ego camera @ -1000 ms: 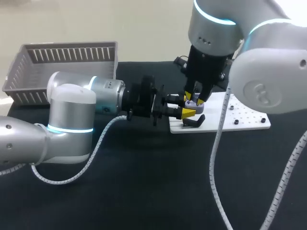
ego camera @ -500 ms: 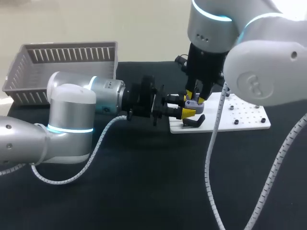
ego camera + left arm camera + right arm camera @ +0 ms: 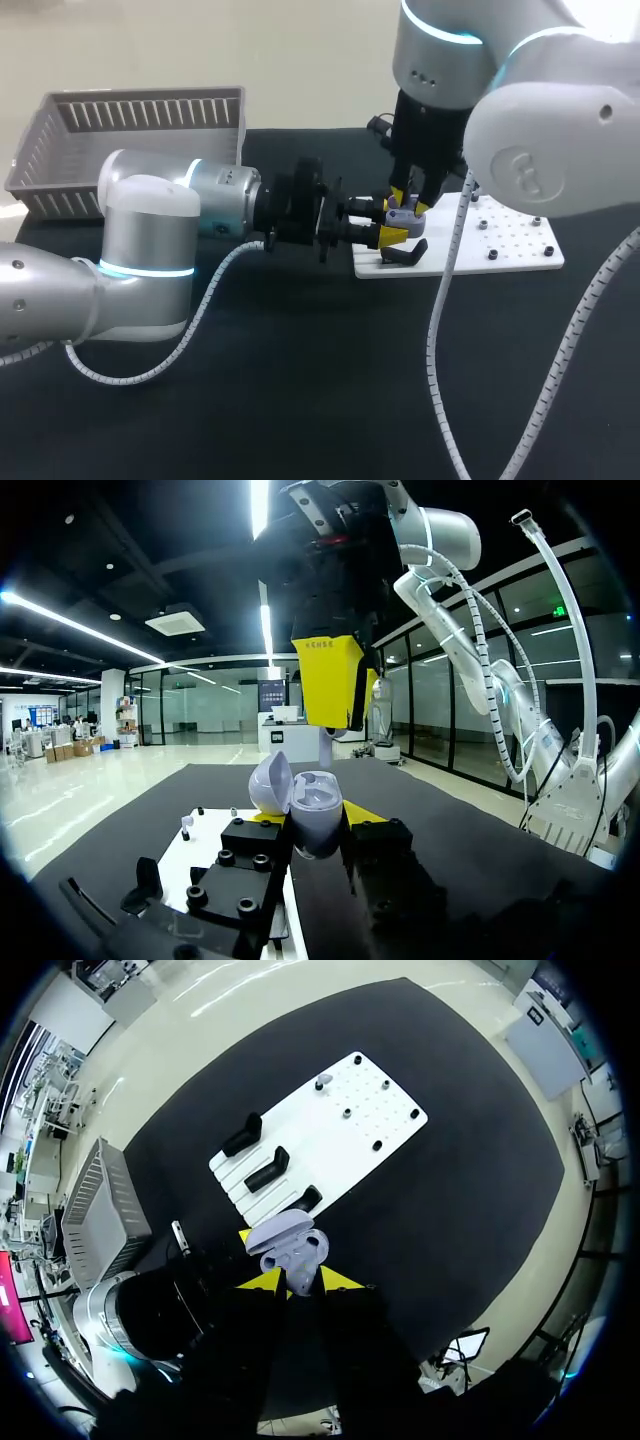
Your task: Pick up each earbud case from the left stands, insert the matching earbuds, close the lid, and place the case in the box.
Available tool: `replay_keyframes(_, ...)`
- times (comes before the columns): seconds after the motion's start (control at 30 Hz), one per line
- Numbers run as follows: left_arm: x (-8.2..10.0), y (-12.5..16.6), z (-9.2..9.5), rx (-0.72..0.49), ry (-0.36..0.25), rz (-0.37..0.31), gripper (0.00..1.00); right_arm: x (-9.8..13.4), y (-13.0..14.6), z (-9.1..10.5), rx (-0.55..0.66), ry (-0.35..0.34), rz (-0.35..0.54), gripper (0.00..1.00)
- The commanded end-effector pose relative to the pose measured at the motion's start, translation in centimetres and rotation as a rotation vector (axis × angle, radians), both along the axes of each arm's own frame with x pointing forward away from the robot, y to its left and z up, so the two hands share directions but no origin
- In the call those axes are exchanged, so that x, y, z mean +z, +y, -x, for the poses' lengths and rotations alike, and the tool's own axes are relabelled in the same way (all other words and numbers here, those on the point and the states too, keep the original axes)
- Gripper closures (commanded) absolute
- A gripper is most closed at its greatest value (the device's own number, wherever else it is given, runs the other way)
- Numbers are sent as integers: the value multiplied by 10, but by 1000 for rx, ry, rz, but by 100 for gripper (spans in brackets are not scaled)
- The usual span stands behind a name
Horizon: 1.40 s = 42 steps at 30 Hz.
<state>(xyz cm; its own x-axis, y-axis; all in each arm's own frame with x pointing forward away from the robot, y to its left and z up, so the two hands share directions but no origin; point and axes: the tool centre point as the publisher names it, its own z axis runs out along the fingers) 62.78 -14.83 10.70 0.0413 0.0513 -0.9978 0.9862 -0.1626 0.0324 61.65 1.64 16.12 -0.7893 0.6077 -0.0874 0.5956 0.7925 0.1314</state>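
So the left hand (image 3: 388, 222) grips the open case (image 3: 318, 815), the right hand (image 3: 410, 203) pinches an earbud (image 3: 296, 1279) above it; closing the lid and the box (image 3: 140, 110) drop-off look not done yet.

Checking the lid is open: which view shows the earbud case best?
Left wrist view: the earbud case sits close, lid up, cavity visible. Right wrist view shows it smaller, from above; head view shows it small, between the grippers.

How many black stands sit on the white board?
3, in a row along the white board's edge: a black stand farthest from the open earbud case, another in the middle, a third beside the case. None appears hidden.
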Motion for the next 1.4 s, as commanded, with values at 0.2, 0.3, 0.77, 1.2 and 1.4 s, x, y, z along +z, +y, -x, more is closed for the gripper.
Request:
replay_keyframes(0.2, -1, 0, 1, 4, -2, 2, 100, -3, 0, -4, 1, -8, -2, 100)
replay_keyframes(0.3, -1, 0, 1, 4, -2, 2, 100, -3, -2, -5, -1, -10, -5, 100)
replay_keyframes(0.77, -1, 0, 1, 4, -2, 2, 100, -12, -7, -8, -18, 0, -12, 100)
replay_keyframes(1.2, -1, 0, 1, 4, -2, 2, 100, -11, -7, -4, -24, -17, -30, 0)
replay_keyframes(1.4, -1, 0, 1, 4, -2, 2, 100, 13, -14, 24, 37, -117, -87, 0)
